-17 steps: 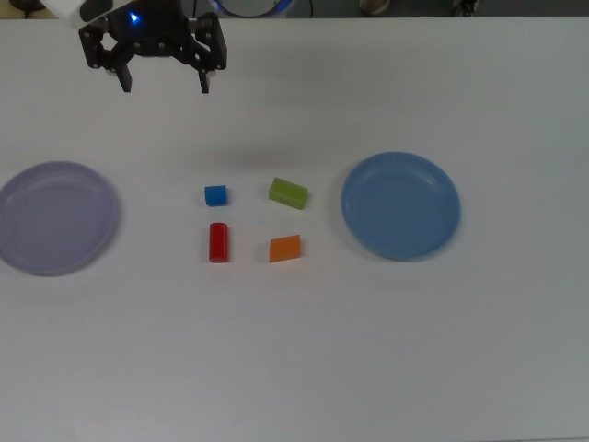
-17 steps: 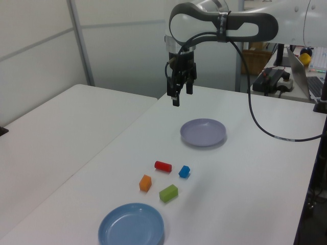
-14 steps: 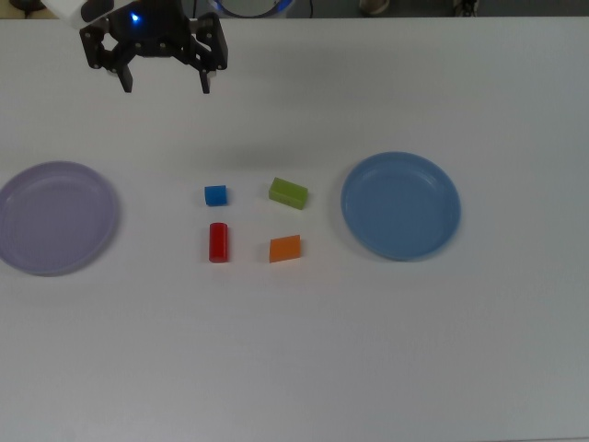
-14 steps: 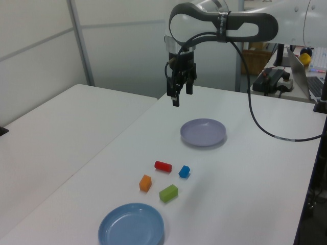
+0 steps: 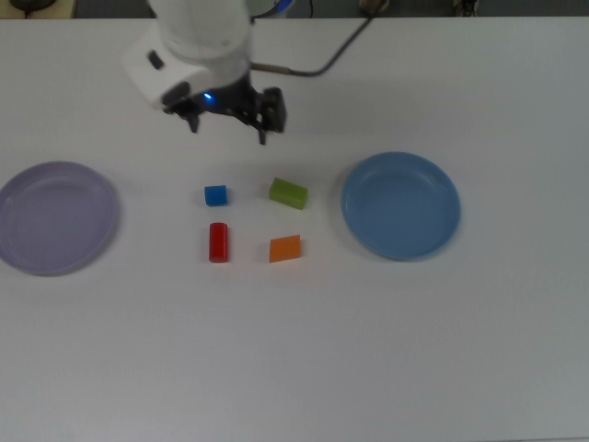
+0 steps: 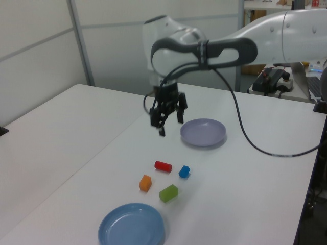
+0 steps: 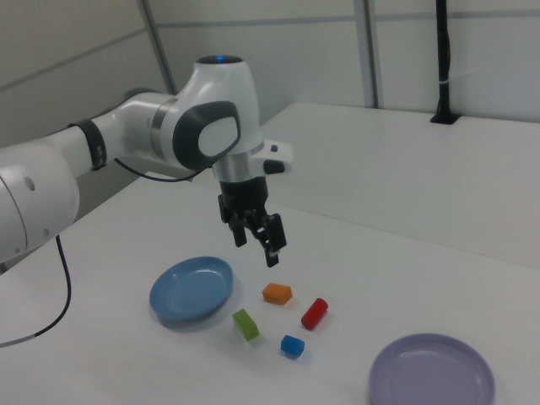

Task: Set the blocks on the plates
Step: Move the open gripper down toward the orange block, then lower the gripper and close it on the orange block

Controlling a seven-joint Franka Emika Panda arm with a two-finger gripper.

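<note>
Top view shows the four blocks grouped on the white table between the two plates: the blue cube and the green bar in the far row, the red cylinder and the orange block in the near row, none touching another. The lavender plate lies at the top view's left, cut off slightly by the frame edge, and the blue plate at the top view's right; both are bare. The gripper hangs above the table just beyond the blue cube and green bar, its jaws apart and holding nothing. The step in hand looks like the approach to a first pick, since no block sits on a plate yet. Which block is the target cannot be told. The next move likely calls for centring the jaws over one block, lining them across its narrow sides, then descending without nudging its neighbours. In the top view the arm's white body hides the wrist, and the height of the jaws above the table is hard to judge.
</note>
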